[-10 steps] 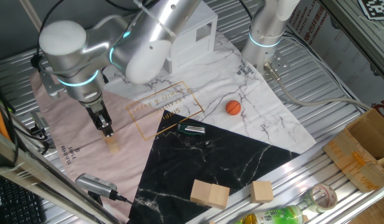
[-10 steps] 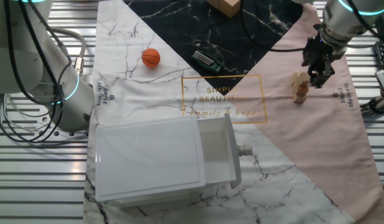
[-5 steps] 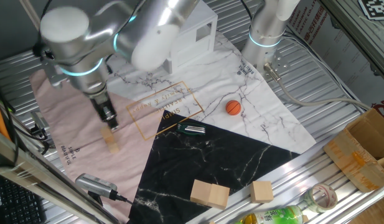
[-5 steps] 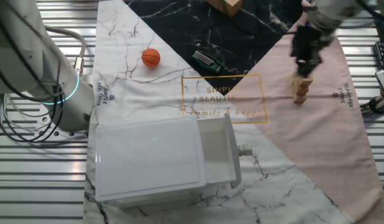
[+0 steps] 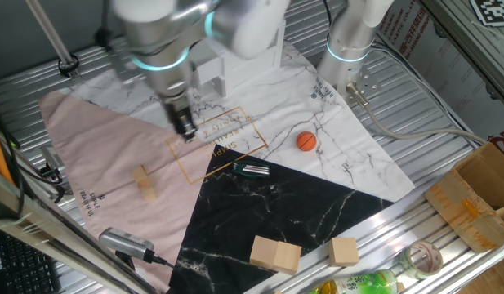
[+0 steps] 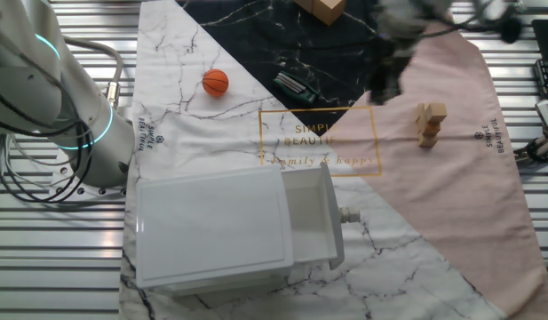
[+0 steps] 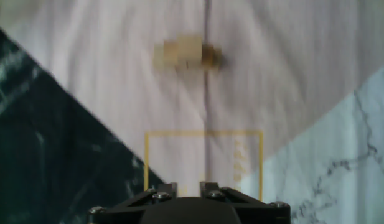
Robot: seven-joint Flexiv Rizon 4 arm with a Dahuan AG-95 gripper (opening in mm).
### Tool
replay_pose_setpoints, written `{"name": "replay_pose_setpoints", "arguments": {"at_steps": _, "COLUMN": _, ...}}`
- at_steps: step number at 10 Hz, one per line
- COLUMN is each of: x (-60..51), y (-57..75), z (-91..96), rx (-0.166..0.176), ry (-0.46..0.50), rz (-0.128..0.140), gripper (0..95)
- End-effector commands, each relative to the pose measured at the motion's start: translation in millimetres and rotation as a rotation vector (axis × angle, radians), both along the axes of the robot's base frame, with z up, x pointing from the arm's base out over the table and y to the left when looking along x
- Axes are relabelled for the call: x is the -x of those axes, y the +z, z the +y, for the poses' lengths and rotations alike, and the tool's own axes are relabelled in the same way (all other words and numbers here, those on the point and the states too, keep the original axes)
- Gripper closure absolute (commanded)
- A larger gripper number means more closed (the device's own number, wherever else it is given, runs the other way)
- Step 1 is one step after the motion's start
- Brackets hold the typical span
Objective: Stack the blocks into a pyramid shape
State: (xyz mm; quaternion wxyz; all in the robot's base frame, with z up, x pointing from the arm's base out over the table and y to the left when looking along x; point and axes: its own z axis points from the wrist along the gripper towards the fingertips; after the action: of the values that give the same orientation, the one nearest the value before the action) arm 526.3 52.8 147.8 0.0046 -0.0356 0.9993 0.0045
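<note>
The blocks [image 5: 143, 181] are small tan cubes piled in a short, slightly uneven stack on the pink cloth. The other fixed view has the blocks [image 6: 428, 123] at the right, and the hand view shows the blocks [image 7: 185, 53] blurred, far ahead near the top. My gripper [image 5: 185, 126] hangs over the gold-lettered square of the mat, well to the right of the stack and apart from it. It is motion-blurred in the other fixed view, where the gripper [image 6: 385, 84] is left of the stack. The gripper [image 7: 185, 185] shows a narrow gap with nothing in it.
An orange ball [image 5: 306, 141] and a dark tool [image 5: 252, 170] lie on the mat. A white drawer box [image 6: 229, 231] stands with its drawer out. Three large wooden blocks [image 5: 275, 254] [image 5: 344, 251] sit at the front edge. A second arm's base [image 5: 350, 41] stands behind.
My gripper has risen off the stack of blocks and swung away toward the middle of the mat. The stack stays where it was.
</note>
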Motion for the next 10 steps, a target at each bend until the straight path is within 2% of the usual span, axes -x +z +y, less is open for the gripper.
{"name": "replay_pose_setpoints", "arguments": {"at_steps": 1, "x": 23.1, "y": -7.8, "z": -7.6, "rx": -0.002, "ry": 0.021, "rz": 0.002, "gripper": 95.0}}
{"name": "replay_pose_setpoints", "arguments": {"at_steps": 5, "x": 23.2, "y": -7.7, "z": -7.6, "rx": 0.019, "ry": 0.053, "rz": 0.007, "gripper": 95.0}}
{"name": "replay_pose_setpoints", "arguments": {"at_steps": 9, "x": 23.6, "y": -7.5, "z": -7.9, "rx": 0.0, "ry": 0.034, "rz": -0.01, "gripper": 95.0}}
{"name": "replay_pose_setpoints", "arguments": {"at_steps": 10, "x": 25.0, "y": -6.6, "z": -8.8, "rx": 0.005, "ry": 0.037, "rz": -0.008, "gripper": 95.0}}
